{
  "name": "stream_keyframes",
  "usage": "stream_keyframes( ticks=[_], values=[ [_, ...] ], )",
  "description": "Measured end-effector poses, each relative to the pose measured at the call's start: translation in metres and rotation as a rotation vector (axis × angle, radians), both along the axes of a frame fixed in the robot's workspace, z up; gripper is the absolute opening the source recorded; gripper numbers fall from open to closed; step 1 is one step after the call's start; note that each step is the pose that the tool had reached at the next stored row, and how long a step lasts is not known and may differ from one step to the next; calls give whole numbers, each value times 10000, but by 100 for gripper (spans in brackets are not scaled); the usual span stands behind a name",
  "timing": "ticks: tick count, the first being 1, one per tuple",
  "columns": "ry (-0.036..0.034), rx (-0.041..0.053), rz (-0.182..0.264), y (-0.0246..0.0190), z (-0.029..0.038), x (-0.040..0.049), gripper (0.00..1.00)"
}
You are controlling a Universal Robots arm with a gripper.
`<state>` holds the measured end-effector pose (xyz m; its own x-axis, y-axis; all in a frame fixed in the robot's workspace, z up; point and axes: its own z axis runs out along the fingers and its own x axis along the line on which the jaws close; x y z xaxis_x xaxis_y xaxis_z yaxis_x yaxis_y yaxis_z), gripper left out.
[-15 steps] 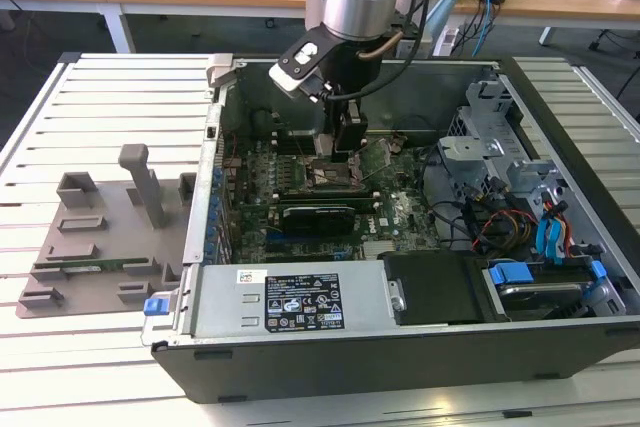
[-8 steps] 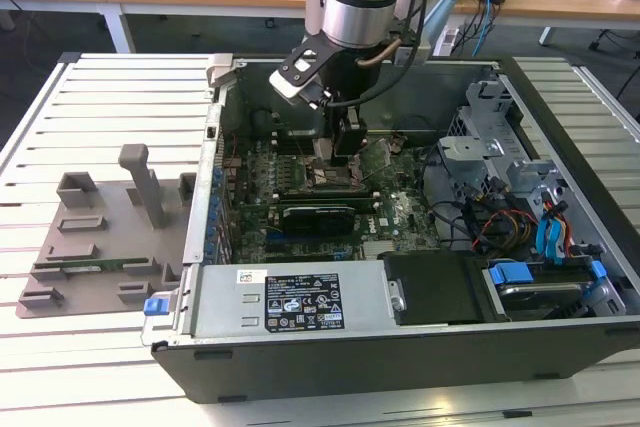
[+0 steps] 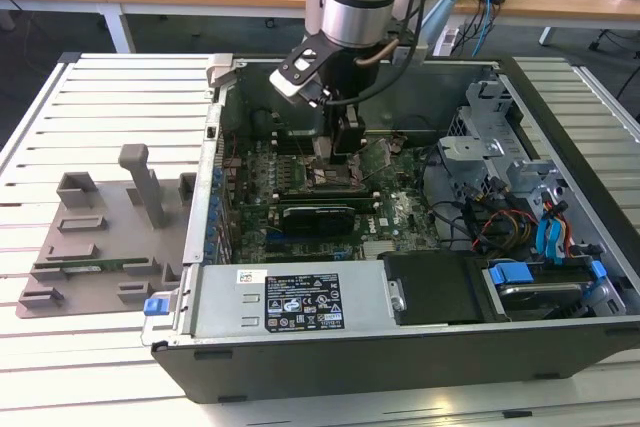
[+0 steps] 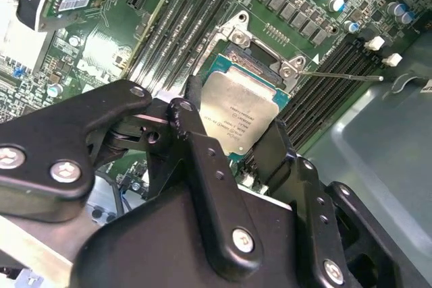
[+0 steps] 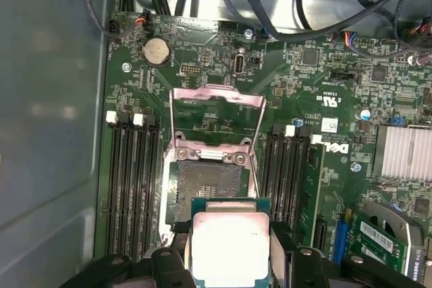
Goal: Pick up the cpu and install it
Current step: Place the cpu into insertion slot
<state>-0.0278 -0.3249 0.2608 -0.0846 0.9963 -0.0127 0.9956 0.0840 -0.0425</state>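
Note:
The cpu (image 4: 237, 114) (image 5: 229, 247), a flat square chip with a pale silver top and green rim, sits between the two black fingers of my gripper (image 4: 236, 125) (image 5: 233, 264), which is shut on its opposite edges. It hovers just over the motherboard, beside and partly over the black socket (image 5: 202, 185) (image 4: 251, 55). The socket's hinged metal frame (image 5: 216, 107) stands swung open. In the exterior view my gripper (image 3: 340, 152) reaches down into the open computer case (image 3: 400, 347), over the middle of the motherboard (image 3: 300, 192).
Black memory slots (image 5: 131, 187) (image 5: 287, 173) flank the socket on both sides. A grey tray (image 3: 100, 237) with upright holders lies on the slatted table at the exterior view's left. Drive cage and cables (image 3: 520, 217) crowd the case at the exterior view's right.

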Motion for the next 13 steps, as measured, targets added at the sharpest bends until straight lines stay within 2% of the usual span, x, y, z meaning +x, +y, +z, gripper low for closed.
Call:
stream_keyframes(
  ticks=[10, 13],
  values=[
    [1, -2, -1, 23, -56, 1, 55],
    [0, 0, 1, 62, -94, 5, 55]
  ],
)
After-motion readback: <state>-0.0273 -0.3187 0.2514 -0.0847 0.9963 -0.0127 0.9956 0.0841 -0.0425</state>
